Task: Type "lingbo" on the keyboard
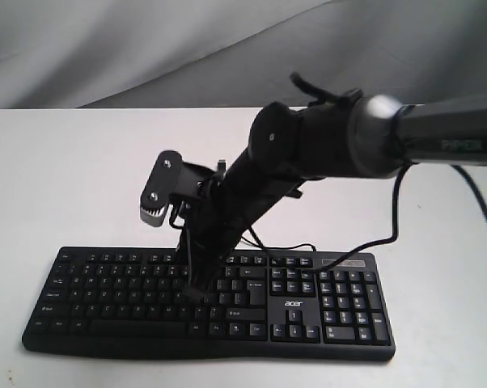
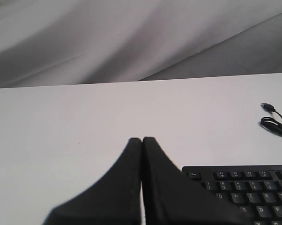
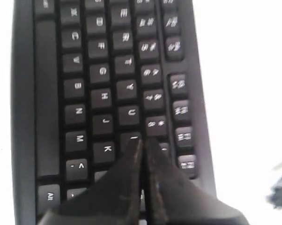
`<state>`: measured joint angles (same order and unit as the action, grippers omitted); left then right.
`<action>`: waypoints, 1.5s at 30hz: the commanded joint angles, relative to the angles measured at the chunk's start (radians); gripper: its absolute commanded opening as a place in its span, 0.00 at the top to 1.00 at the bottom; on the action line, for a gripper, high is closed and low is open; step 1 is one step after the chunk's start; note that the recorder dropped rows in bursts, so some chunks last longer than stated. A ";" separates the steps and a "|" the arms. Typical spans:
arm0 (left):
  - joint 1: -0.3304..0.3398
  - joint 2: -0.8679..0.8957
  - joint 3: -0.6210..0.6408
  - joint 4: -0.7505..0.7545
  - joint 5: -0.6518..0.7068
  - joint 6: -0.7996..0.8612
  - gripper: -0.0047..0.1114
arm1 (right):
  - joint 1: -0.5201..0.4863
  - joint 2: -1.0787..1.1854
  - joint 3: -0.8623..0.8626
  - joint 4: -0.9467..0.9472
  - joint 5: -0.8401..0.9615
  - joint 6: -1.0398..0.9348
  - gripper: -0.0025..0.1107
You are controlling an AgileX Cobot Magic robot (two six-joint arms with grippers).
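Exterior view — right arm screens the keyboard.

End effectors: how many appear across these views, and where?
2. The left end effector is over the table beside the keyboard's Esc corner; the right end effector is over its keys near I.

The keyboard is matt black plastic, its keycaps slightly shinier. Under it the table is smooth, white and matt. Behind the keyboard hangs creased grey cloth. The cable beside the keyboard has a thin black sheath. The left end effector is smooth matt black. The right end effector, over the keyboard, is the same black, faintly scuffed. Above the keyboard the arm is matt black with a glossy grey collar and a silvery, metal-looking bracket.
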<state>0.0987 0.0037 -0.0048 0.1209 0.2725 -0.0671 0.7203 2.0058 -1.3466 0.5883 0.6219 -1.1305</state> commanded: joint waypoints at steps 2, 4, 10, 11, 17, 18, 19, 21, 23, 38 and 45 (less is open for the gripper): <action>0.001 -0.004 0.005 -0.004 -0.007 -0.002 0.96 | -0.002 -0.202 0.001 -0.078 -0.061 0.088 0.98; 0.001 -0.004 0.005 -0.004 -0.007 -0.002 0.96 | -0.002 -0.334 0.001 -0.081 -0.135 0.142 0.98; 0.001 -0.004 0.005 -0.004 -0.007 -0.002 0.96 | -0.002 -0.599 0.001 -0.082 -0.222 0.294 0.98; 0.001 -0.004 0.005 -0.004 -0.007 -0.002 0.96 | -0.002 -0.612 0.001 -0.082 -0.222 0.294 0.98; 0.001 -0.004 0.005 -0.004 -0.007 -0.002 0.96 | -0.002 -0.699 0.001 -0.147 -0.260 0.290 0.98; 0.001 -0.004 0.005 -0.004 -0.007 -0.002 0.96 | -0.002 -0.709 0.001 -0.160 -0.290 0.290 0.98; 0.001 -0.004 0.005 -0.004 -0.007 -0.002 0.96 | -0.002 -0.723 0.001 -0.137 -0.342 0.325 0.98; 0.001 -0.004 0.005 -0.004 -0.007 -0.002 0.96 | -0.002 -0.753 0.001 -0.134 -0.414 0.445 0.98; 0.001 -0.004 0.005 -0.004 -0.007 -0.002 0.96 | -0.029 -0.773 0.001 -0.134 -0.427 0.550 0.98; 0.001 -0.004 0.005 -0.004 -0.007 -0.002 0.96 | -0.674 -1.400 0.745 -0.280 -0.519 0.874 0.98; 0.001 -0.004 0.005 -0.004 -0.007 -0.002 0.96 | -0.835 -1.804 1.039 -0.340 -0.492 0.873 0.98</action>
<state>0.0987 0.0037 -0.0048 0.1209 0.2725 -0.0671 -0.0846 0.3012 -0.3627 0.2855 0.1133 -0.2581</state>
